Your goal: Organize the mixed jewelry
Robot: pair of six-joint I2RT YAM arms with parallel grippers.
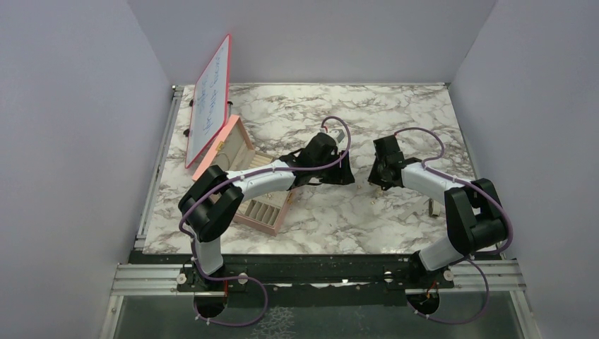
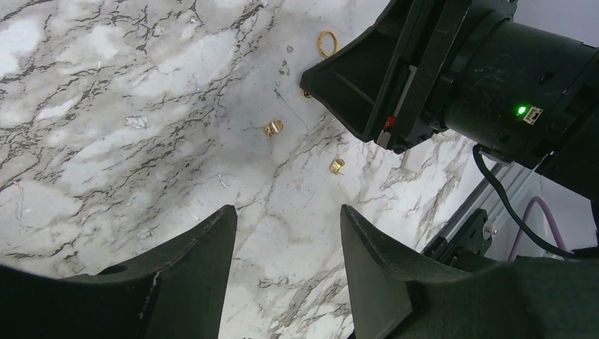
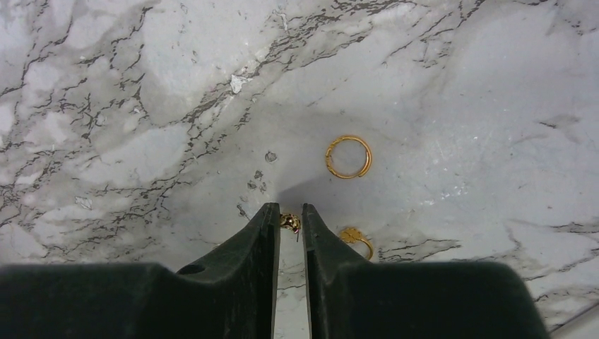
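Observation:
My right gripper [image 3: 290, 212] is low over the marble table and slightly open around a tiny gold piece [image 3: 289, 222], not yet pinched between the fingertips. A gold hoop ring [image 3: 348, 156] lies just beyond the tips. A gold ring with a flat top [image 3: 357, 241] lies against the right finger. My left gripper [image 2: 288, 219] is open and empty above bare marble. Two small gold pieces [image 2: 273, 128] [image 2: 337, 165] and the hoop ring [image 2: 327, 42] lie ahead of it. In the top view the two grippers [image 1: 344, 173] [image 1: 378, 180] face each other at mid-table.
The pink box with beige compartments [image 1: 244, 183] sits open at the left, partly under my left arm. A pink-framed whiteboard [image 1: 210, 99] leans behind it. A small object [image 1: 432, 206] lies by my right arm. The right gripper's body [image 2: 367, 85] looms close in the left wrist view.

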